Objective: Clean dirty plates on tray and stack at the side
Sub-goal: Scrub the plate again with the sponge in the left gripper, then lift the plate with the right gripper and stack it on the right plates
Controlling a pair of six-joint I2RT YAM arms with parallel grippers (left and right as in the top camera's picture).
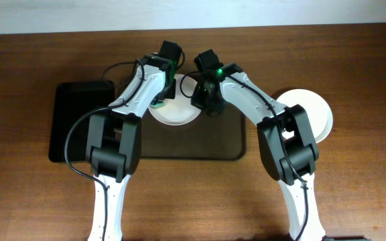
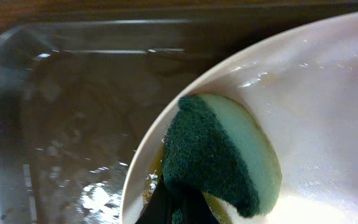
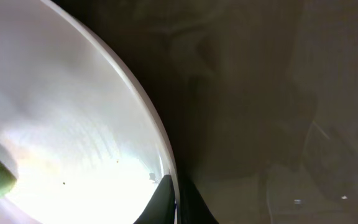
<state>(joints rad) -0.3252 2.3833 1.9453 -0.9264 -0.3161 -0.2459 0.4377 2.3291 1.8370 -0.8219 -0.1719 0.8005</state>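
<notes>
My left tool (image 2: 178,210), clamped on a green-and-yellow scouring sponge (image 2: 222,155), presses it inside the rim of a round white shallow plate (image 2: 316,93) lying on the large dark brown rectangular tray (image 2: 61,124). My right tool (image 3: 169,194) pinches the plate's opposite edge, apparently steadying it against the scrubbing. Other white plates (image 1: 310,110) sit on the wooden desk (image 1: 360,53), seemingly stacked aside.

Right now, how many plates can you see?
2 plates: one on the tray, under the arms; one on the table at right. That one may hide another beneath.
</notes>
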